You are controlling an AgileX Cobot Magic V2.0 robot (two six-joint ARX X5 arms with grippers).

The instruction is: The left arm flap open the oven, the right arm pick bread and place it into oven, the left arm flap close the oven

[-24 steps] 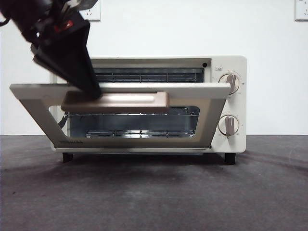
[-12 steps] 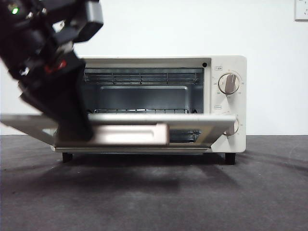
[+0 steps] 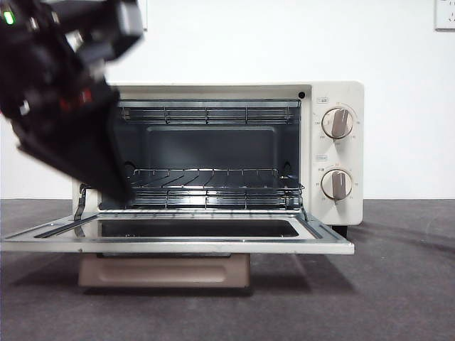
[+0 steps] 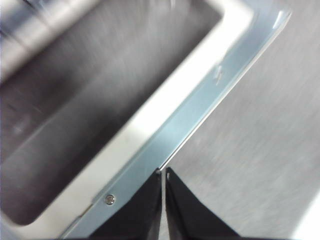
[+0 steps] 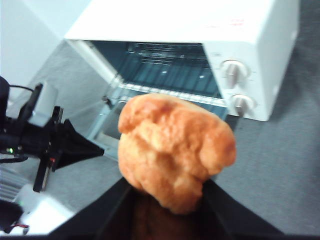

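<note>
Front view, left to right: the left gripper (image 3: 106, 181) hangs dark and large before the left side of the oven (image 3: 334, 92), its tip just above the left end of the door (image 3: 178, 245), which lies fully open and level with its handle (image 3: 163, 270) below the front edge. In the left wrist view the two jaws of this gripper (image 4: 163, 172) are pressed together, holding nothing, their tip at the outer edge of the door's metal frame (image 4: 200, 115); contact cannot be confirmed. Behind the door the cavity is open, with a bare wire rack (image 3: 213, 181) across its lower part and two knobs (image 3: 337, 122) on the right panel. The bread (image 5: 172, 150) is not on the table in the front view; in the right wrist view it sits clamped between the jaws of the right gripper (image 5: 167, 192), held in the air in front of and above the open oven, well apart from the rack. Step in hand, as judged: opening is complete and insertion comes next. Risks: the left arm, if it lingers at the door's left end, could obstruct the right arm's path; the bun, soft and lumpy, could deform or slip under the squeeze; a low approach could strike the door or the rack's front edge and knock the bread loose.
</note>
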